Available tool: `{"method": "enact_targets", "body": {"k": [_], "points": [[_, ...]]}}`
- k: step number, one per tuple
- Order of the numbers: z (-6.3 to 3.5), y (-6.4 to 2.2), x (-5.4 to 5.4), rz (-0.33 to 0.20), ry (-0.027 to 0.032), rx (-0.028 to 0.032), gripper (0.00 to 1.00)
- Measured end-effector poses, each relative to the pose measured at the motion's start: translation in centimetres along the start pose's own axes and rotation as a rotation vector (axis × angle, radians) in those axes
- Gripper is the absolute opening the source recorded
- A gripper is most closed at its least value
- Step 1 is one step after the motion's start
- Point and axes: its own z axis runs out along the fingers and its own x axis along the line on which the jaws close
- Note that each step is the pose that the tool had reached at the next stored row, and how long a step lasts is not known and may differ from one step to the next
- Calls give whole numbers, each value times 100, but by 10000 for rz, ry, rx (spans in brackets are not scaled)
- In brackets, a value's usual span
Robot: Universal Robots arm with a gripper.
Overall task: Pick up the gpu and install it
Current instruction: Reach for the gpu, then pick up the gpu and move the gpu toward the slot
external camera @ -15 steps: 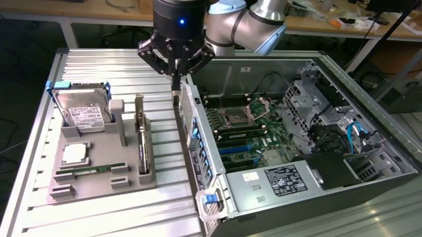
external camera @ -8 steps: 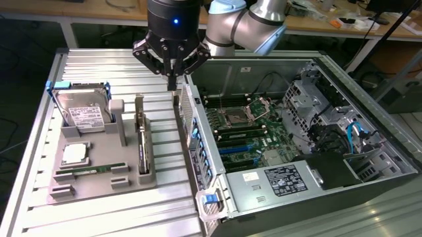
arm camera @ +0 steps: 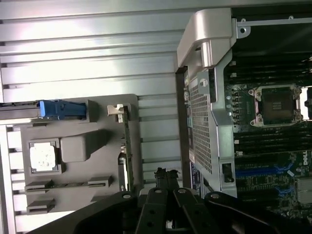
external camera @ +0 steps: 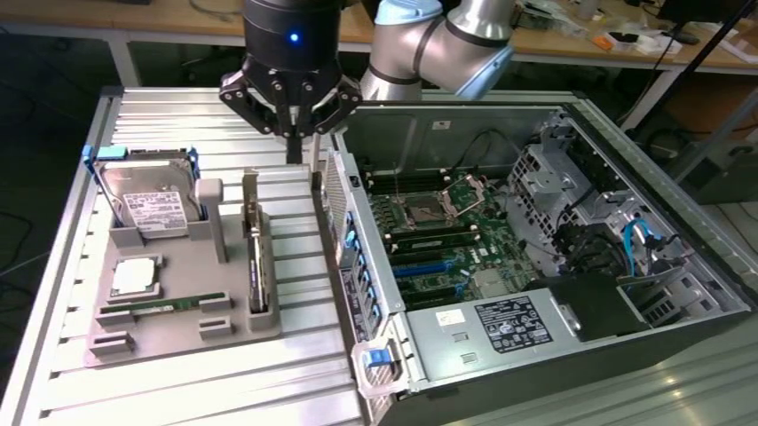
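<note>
Grey plastic fixture tray (external camera: pixel 195 271) lies on the ribbed aluminium table (external camera: pixel 177 390), in the exterior view's left half. I read the gpu (external camera: pixel 252 257), a thin dark circuit card with a silver metal bracket at one end, standing on edge in a slot along the tray's right side. Its bracket end points toward the top of the frame.

The black robot gripper (external camera: pixel 294 155) hangs in the upper centre of the frame. It is above the gap between the tray and the open black-and-silver computer case (external camera: pixel 663 293), near the card's bracket end but clear of it. I see its fingertips drawn together with nothing between them. The wrist view shows the same closed tips, with the gpu (arm camera: pixel 126 151) just beside them.

Also seated in the tray, to the exterior view's left of the card:
- a silver boxy hard drive with a white label (external camera: pixel 145 206)
- a square silver processor chip (external camera: pixel 135 275)
- a narrow green memory stick (external camera: pixel 166 307)

The green motherboard (external camera: pixel 438 240) lies exposed inside the case.
</note>
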Motion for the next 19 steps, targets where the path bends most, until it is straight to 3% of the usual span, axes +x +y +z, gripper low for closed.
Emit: {"method": "enact_targets", "body": {"k": [6,15,19], "points": [[-6,-14,180,-4,-87,-21,11],[-16,-32,423,-5,-135,-29,11],[-16,-32,422,-7,-135,-29,11]]}}
